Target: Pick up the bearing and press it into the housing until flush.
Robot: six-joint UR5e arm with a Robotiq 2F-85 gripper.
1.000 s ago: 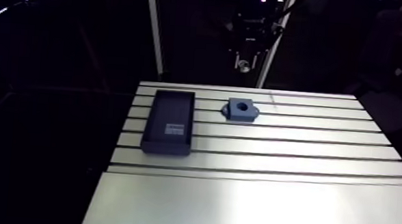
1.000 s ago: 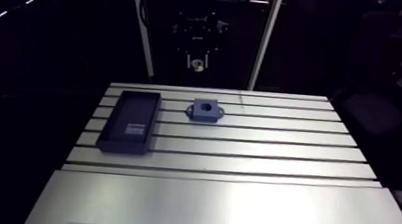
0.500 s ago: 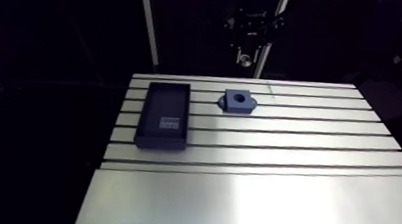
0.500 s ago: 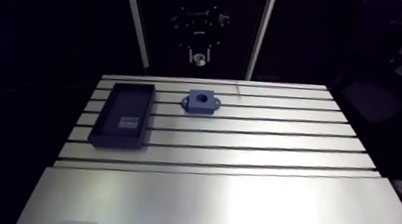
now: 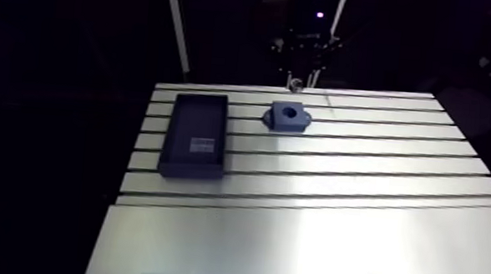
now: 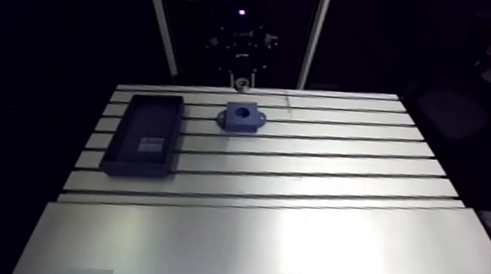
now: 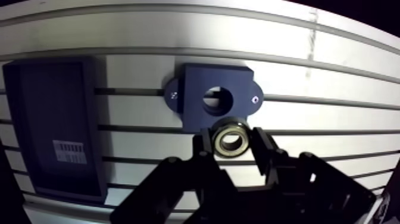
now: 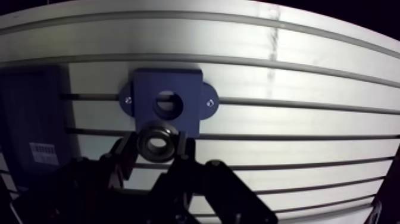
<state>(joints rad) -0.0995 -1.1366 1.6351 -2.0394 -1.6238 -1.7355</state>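
In the wrist view my gripper (image 7: 231,142) is shut on the bearing (image 7: 231,140), a steel ring held between its two dark fingers. Just ahead of it on the slotted table lies the dark blue housing (image 7: 214,98), a square block with a round bore and two screwed ears. The bearing hangs near the housing's near edge, short of the bore. In the arm view the housing (image 5: 289,117) sits at the table's far middle, and the bearing (image 5: 295,86) shows as a small bright ring above the far edge, behind the housing.
A dark blue rectangular tray (image 5: 195,135) with a white label lies beside the housing on the slotted table (image 5: 363,169). A smooth metal plate (image 5: 307,252) covers the table's near part. The tray (image 7: 56,134) also shows in the wrist view.
The arm view has shifted, so the camera moved. The bearing's bright ring now sits lower, close to the table's far edge and nearer the housing than before.
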